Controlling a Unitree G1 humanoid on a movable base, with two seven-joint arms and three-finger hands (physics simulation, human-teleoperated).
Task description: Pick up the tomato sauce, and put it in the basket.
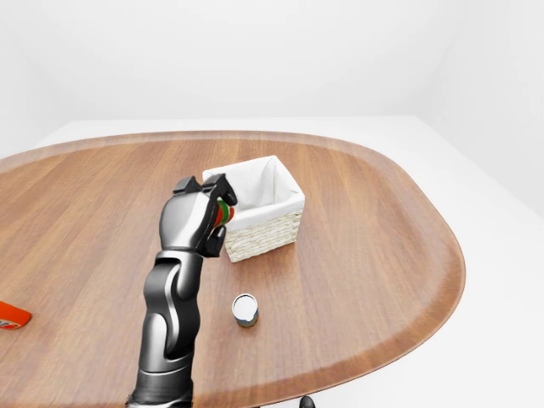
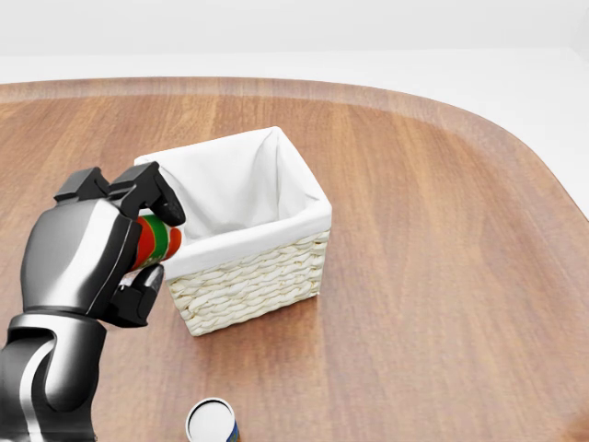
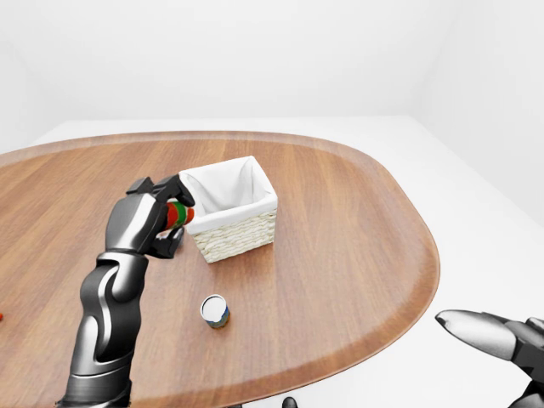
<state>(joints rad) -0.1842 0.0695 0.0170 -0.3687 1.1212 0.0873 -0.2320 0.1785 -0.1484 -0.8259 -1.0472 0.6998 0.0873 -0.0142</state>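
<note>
Left hand raised beside the basket's left wall in the head view, fingers closed round the tomato sauce. Only a red and green band of the can showing between the fingers; rest of it hidden behind the palm, label unreadable. Can held off the counter, just beside the basket's left rim and level with it, not inside. Hard to tell whether can or fingers touch the white lining. Basket upright near the counter's middle, woven wall pale, lining folded over the rim; inside, only white cloth visible, floor partly hidden by the near wall. A second can standing on the counter below the basket, well apart from it, cut off by the bottom edge in the head view; seen whole in the left-eye view, white top, side label too small to read. A red thing at the left edge of the left-eye view, far left of the basket, cut off, kind unclear. Right hand at the lower right corner of the right-eye view, far right of the basket, off the counter, partly cut off; fingers' state impossible to tell.
</note>
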